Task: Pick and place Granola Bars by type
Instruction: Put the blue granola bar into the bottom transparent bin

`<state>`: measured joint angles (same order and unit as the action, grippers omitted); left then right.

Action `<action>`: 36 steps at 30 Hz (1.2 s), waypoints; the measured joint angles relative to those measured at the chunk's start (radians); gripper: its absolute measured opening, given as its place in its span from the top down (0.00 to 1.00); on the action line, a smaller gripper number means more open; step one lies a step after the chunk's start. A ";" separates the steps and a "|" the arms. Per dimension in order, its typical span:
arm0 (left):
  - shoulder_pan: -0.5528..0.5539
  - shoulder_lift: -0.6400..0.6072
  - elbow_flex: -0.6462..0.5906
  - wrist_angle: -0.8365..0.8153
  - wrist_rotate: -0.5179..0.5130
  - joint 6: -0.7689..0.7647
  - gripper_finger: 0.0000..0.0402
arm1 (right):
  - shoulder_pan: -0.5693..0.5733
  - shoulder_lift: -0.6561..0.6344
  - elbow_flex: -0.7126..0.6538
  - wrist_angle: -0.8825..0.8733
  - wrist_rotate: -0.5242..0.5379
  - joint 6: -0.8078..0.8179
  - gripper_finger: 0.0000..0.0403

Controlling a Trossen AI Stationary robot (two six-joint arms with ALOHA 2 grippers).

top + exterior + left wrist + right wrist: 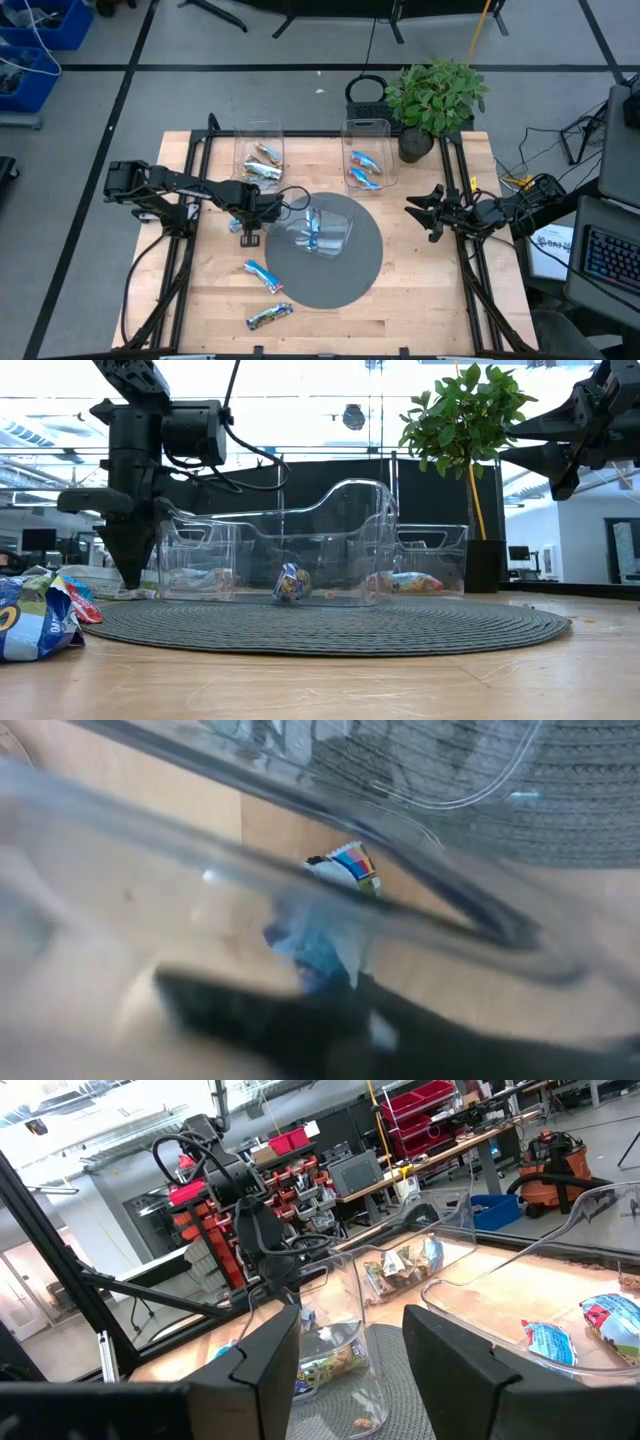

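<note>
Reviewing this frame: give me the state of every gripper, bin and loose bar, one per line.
Left gripper: shut on a bar at the mat's left edge.
Right gripper: open, empty, raised at the table's right.
Centre bin: on the mat, one bar inside.
Two back bins: upright, holding bars.
Two loose bars: lying on the table.

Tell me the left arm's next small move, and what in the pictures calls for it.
Probably lift straight up a little. The left gripper is down at the table beside the grey mat, shut on a blue-wrapped granola bar, with the wall of the clear bin on the mat close by. Raising the bar first should clear that wall before carrying it. The right gripper waits open at the table's right side.
</note>
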<state>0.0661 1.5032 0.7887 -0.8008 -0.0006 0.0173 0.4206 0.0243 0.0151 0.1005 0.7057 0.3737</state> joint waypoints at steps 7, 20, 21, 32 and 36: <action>0.007 -0.022 0.000 -0.077 0.000 -0.050 1.00 | 0.000 0.000 0.000 0.000 0.000 0.000 0.58; 0.007 -0.158 0.109 -0.215 -0.052 -0.045 1.00 | 0.000 0.000 0.000 0.000 0.000 0.000 0.58; 0.007 -0.158 0.127 -0.240 -0.054 -0.045 1.00 | 0.000 0.000 0.000 0.000 0.000 0.000 0.58; 0.007 -0.167 0.366 -0.487 -0.105 -0.046 1.00 | 0.000 0.000 0.000 0.000 0.000 0.000 0.58; 0.012 -0.163 0.462 -0.518 -0.105 -0.047 1.00 | 0.000 0.000 0.000 0.000 0.000 0.000 0.58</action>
<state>0.0786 1.3403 1.2506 -1.3186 -0.1051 -0.0300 0.4206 0.0246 0.0151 0.1001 0.7059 0.3735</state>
